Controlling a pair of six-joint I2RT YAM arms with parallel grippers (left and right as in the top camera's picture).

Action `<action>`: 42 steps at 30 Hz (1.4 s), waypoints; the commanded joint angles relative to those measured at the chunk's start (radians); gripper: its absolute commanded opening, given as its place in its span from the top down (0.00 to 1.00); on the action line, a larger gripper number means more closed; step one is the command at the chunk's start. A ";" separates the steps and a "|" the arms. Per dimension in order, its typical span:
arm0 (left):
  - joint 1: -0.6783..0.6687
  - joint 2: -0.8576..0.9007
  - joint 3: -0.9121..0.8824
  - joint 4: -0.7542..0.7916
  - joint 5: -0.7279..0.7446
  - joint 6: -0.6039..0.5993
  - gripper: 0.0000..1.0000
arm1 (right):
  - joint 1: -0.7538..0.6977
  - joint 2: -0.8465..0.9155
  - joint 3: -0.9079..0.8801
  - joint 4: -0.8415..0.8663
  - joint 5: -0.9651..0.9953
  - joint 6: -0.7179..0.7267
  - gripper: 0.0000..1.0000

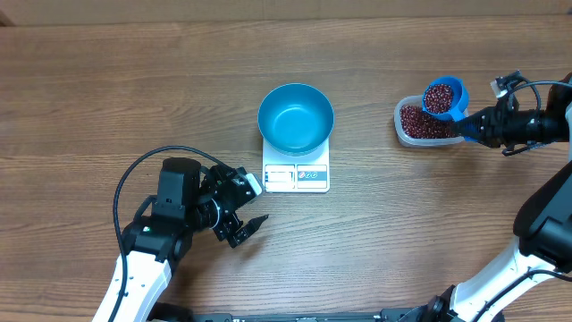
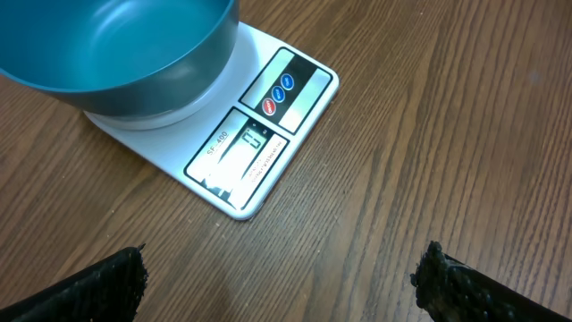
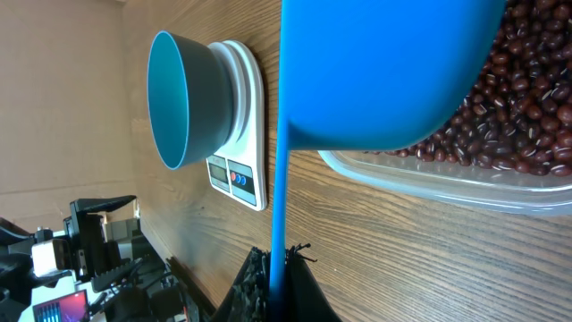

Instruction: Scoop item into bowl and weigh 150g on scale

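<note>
The teal-blue bowl point(image 1: 296, 116) point(image 2: 116, 45) point(image 3: 179, 98) stands empty on the white scale point(image 1: 296, 176) point(image 2: 259, 143) point(image 3: 246, 125). Dark red-brown beans point(image 1: 418, 123) point(image 3: 527, 98) lie in a clear tub point(image 1: 404, 134) point(image 3: 447, 183) at the right. My right gripper point(image 1: 472, 125) point(image 3: 279, 268) is shut on the handle of a bright blue scoop point(image 1: 444, 97) point(image 3: 384, 72), which is full of beans and held just above the tub. My left gripper point(image 1: 254, 204) point(image 2: 281, 282) is open with nothing in it, over bare wood a little in front and to the left of the scale.
The wooden table point(image 1: 107, 80) stretches around the scale and the tub. The left arm's black cable point(image 1: 134, 174) loops over the table at the front left. The right arm's base point(image 1: 545, 224) stands at the front edge, right of the middle.
</note>
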 commanded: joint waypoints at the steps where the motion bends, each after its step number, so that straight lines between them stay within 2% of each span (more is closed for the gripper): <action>1: 0.005 0.007 -0.005 0.003 -0.002 -0.010 0.00 | -0.001 -0.018 0.000 0.003 -0.031 -0.013 0.96; 32: 0.005 0.007 -0.005 0.026 -0.006 -0.001 0.00 | -0.001 -0.018 0.000 0.023 -0.031 -0.013 0.96; 42: 0.005 0.007 -0.005 0.026 0.056 0.136 0.01 | -0.001 -0.018 0.000 0.022 -0.031 -0.013 0.96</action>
